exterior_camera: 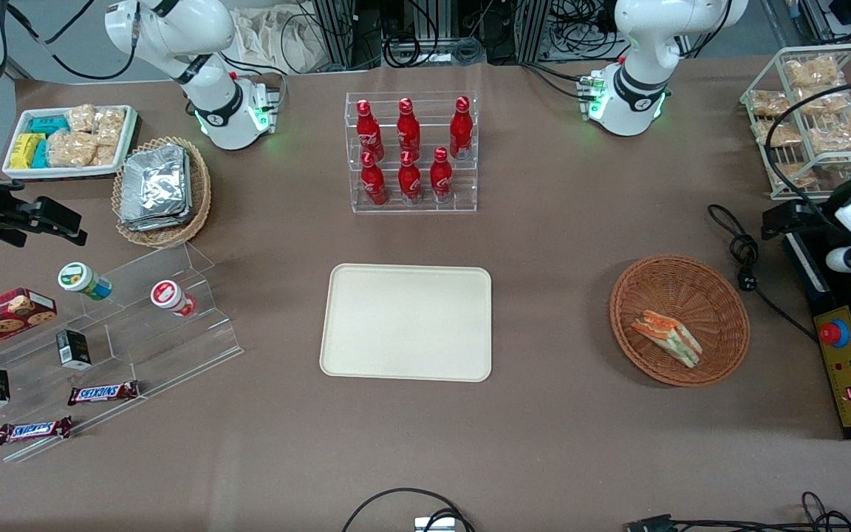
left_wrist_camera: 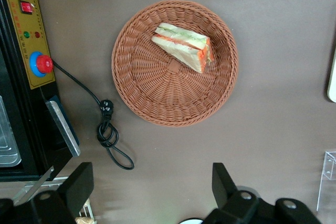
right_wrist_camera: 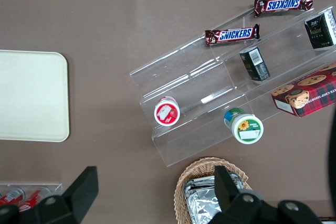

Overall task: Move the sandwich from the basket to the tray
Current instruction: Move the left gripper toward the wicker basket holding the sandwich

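The sandwich [exterior_camera: 667, 338] [left_wrist_camera: 182, 46], a white-bread wedge with orange and green filling, lies in the round reddish-brown basket [exterior_camera: 680, 281] [left_wrist_camera: 157, 87], on the side nearer the front camera. The cream tray [exterior_camera: 406, 322] [right_wrist_camera: 31, 95] lies flat at the table's middle with nothing on it; a sliver of its edge [left_wrist_camera: 333, 77] shows in the left wrist view. My left gripper [exterior_camera: 784, 219] [left_wrist_camera: 152, 182] hovers above the table at the working arm's end, farther from the front camera than the basket. It is open wide and holds nothing.
A black cable with a plug [exterior_camera: 743, 255] [left_wrist_camera: 107, 129] lies beside the basket, next to a control box with a red button [exterior_camera: 843, 366]. A wire rack of snack packets [exterior_camera: 813, 111], a bottle rack [exterior_camera: 412, 155], acrylic steps [exterior_camera: 137, 318] and a foil-pack basket [exterior_camera: 162, 188] stand around.
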Robot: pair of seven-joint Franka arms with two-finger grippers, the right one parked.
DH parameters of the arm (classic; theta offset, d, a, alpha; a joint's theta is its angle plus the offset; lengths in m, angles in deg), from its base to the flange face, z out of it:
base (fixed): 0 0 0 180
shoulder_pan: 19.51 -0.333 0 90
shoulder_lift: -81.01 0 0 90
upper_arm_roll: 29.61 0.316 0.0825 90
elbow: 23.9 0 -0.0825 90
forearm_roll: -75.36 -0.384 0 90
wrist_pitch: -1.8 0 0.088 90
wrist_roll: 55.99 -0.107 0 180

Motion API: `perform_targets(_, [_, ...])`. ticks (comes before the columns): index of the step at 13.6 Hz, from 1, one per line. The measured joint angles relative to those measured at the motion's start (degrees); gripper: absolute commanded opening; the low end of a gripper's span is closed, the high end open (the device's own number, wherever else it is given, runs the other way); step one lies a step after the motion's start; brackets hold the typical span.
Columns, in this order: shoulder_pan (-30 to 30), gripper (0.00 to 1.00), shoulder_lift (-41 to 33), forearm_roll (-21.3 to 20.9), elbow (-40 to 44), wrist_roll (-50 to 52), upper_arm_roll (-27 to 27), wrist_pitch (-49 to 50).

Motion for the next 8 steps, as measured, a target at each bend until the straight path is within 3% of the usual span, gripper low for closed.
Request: perform_targets(8, [-1.82, 1.0, 2.33, -0.28, 0.84, 1.89, 1.52, 1.05])
